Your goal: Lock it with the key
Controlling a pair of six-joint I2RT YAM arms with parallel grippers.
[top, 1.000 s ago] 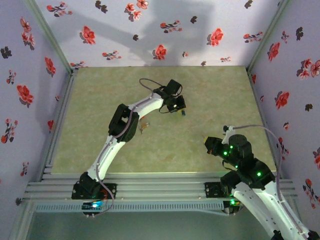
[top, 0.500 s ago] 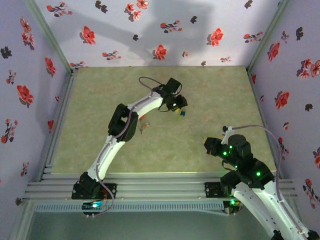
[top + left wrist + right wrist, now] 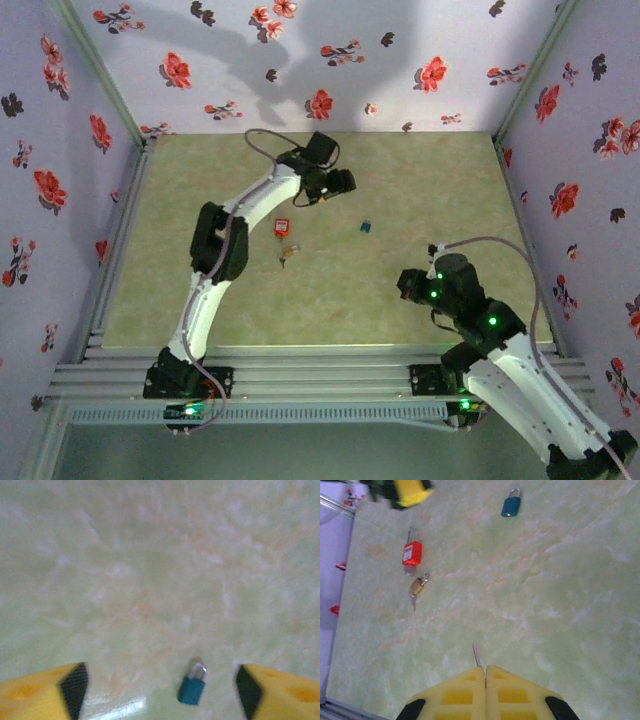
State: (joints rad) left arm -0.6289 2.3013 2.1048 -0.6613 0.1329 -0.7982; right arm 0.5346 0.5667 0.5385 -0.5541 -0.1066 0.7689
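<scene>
A small blue padlock (image 3: 367,227) lies flat on the green table, shackle closed as far as I can tell. In the left wrist view the blue padlock (image 3: 192,687) lies between and below the yellow fingers (image 3: 40,695) of my left gripper (image 3: 160,692), which stands open and empty. From above, my left gripper (image 3: 332,186) hovers up and to the left of the padlock. My right gripper (image 3: 485,669) is shut on the key (image 3: 477,656), whose thin metal blade sticks out past the fingertips. The right gripper (image 3: 406,284) is well short of the blue padlock (image 3: 510,505).
A red padlock (image 3: 282,228) and a brass padlock (image 3: 288,252) with a key hanging from it lie left of the blue one; both show as red padlock (image 3: 411,553) and brass padlock (image 3: 418,586) too. Flowered walls enclose three sides.
My left gripper opened, let go of the blue padlock and drew back up and to the left. The right arm shifted left and forward with the key.
</scene>
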